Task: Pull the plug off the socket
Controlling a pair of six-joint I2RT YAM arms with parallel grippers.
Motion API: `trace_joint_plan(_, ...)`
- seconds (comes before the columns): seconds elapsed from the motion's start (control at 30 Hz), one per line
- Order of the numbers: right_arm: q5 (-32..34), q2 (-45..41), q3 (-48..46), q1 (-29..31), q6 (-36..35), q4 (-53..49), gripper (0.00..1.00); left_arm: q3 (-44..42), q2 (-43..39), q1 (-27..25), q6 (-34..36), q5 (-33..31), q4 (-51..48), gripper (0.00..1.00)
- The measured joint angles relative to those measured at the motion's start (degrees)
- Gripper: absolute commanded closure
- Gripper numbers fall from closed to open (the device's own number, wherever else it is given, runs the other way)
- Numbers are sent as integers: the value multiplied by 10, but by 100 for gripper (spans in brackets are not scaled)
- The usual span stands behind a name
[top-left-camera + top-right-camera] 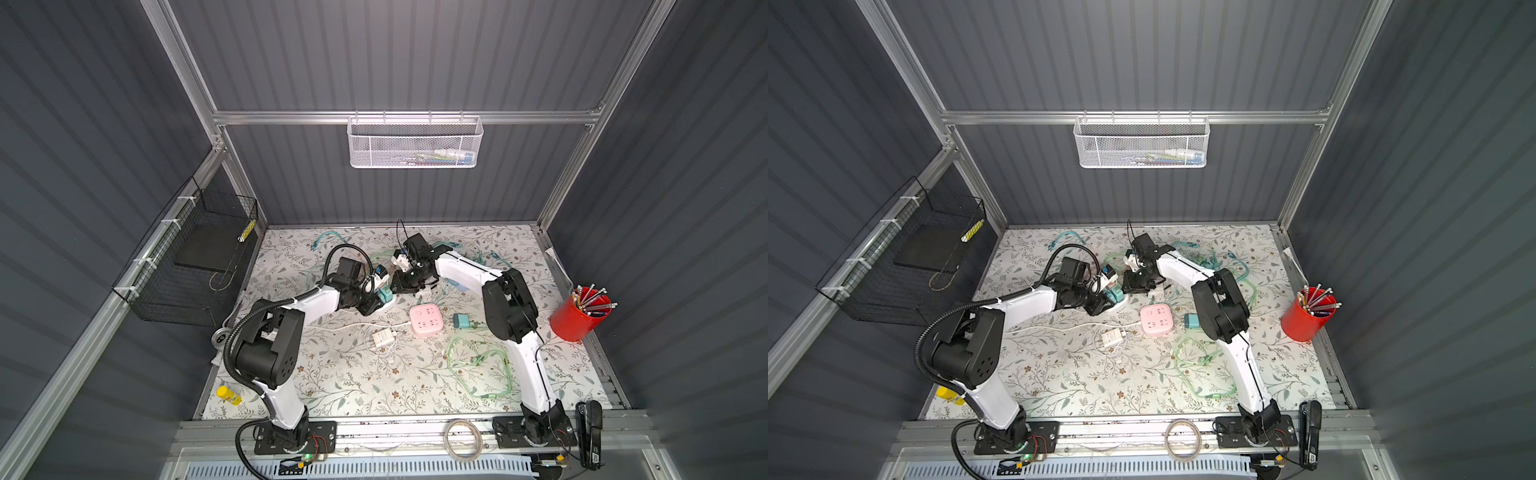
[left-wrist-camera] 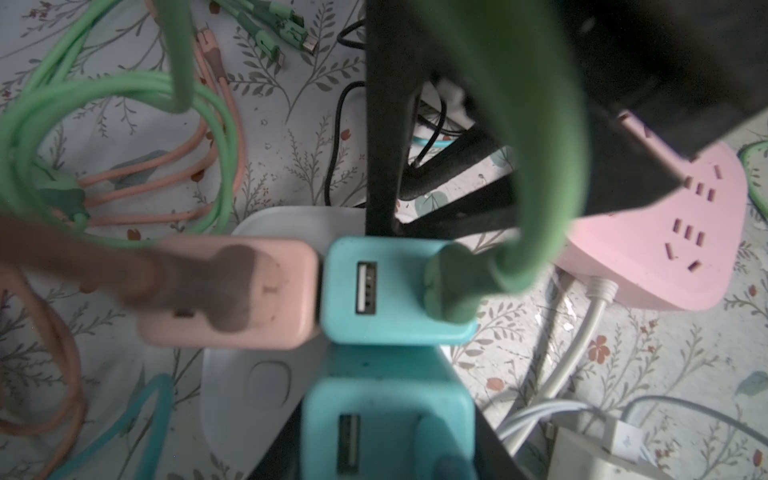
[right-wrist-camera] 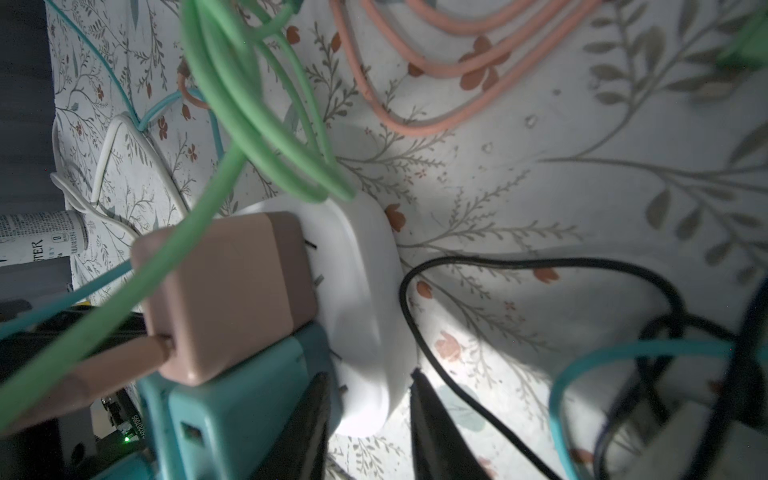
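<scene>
Ok, left gripper pinching teal plug, plugged into white socket beside pink charger. Right gripper clamped on socket edge. Plug axis normal to socket face, so pull straight out w/ left.

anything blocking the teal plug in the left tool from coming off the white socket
Nothing sits on top of the teal plug. A second teal plug stands tight beside it on the white socket, and its green cable arcs up close by.

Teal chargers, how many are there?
3. One teal charger and another stand side by side in the white power strip; a third lies loose beside the pink power strip. More may be hidden.
</scene>
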Motion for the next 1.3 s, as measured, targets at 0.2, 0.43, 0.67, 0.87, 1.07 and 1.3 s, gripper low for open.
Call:
trace_joint_plan(0.2, 3, 1, -1, 0, 3, 5, 65, 0, -1, -4, -1, -2, 0, 39)
trace_joint_plan(0.43, 8, 1, -20, 4, 14, 17, 67, -10, -9, -7, -10, -16, 9, 38)
trace_joint_plan(0.67, 5, 1, -29, 4, 15, 39, 65, -17, -16, -7, -13, -36, 12, 46)
trace_joint_plan(0.87, 5, 0, -34, 4, 17, 52, 62, -17, -16, -7, -14, -52, 12, 49)
trace_joint_plan(1.07, 10, 0, -34, 4, 23, 52, 55, -17, -16, -8, -16, -51, 14, 53)
trace_joint_plan(1.3, 16, 0, -34, 4, 28, 54, 53, -17, -16, -11, -19, -49, 14, 60)
